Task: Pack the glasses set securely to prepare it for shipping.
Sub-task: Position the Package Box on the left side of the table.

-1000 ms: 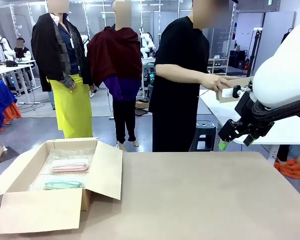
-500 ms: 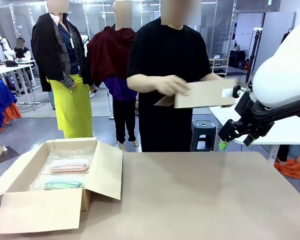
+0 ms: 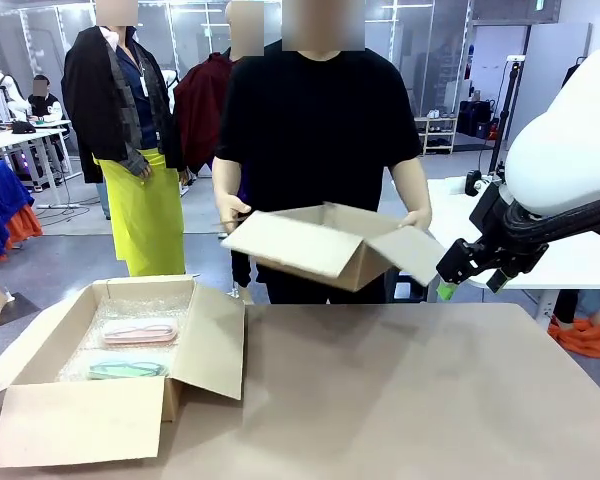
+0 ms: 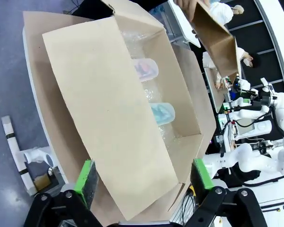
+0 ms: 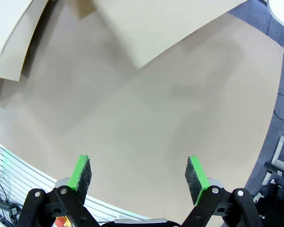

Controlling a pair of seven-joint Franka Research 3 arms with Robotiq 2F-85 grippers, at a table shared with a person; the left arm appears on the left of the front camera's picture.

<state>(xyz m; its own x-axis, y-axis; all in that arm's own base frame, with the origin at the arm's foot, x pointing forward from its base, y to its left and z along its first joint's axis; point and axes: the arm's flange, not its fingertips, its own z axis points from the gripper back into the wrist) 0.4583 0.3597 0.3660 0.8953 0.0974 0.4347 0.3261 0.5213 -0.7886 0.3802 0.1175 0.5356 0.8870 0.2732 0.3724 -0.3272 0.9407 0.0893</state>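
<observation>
An open cardboard box (image 3: pixel 110 395) sits at the lower left of the front view on a tan table (image 3: pixel 400 400), flaps spread outward, its floor lined with bubble wrap (image 3: pixel 130 310). Inside lie the glasses set: a pink case (image 3: pixel 139 332) toward the far side and a mint green case (image 3: pixel 128 370) nearer the camera, side by side but apart. At the centre of the frame, beyond the table's far edge, a person in a black shirt holds a second, empty cardboard box (image 3: pixel 330 245) in the air, one hand (image 3: pixel 231 212) on its left edge and the other hand (image 3: pixel 417 220) at its right. At the right edge, the right gripper (image 3: pixel 467 268) hangs above the table, away from both boxes; in its wrist view its green pads (image 5: pixel 83 173) stand wide apart over bare tabletop. In the left wrist view the left gripper (image 4: pixel 144 182) hovers on the near side of the open box, fingers wide apart, holding nothing, with both cases visible ahead.
</observation>
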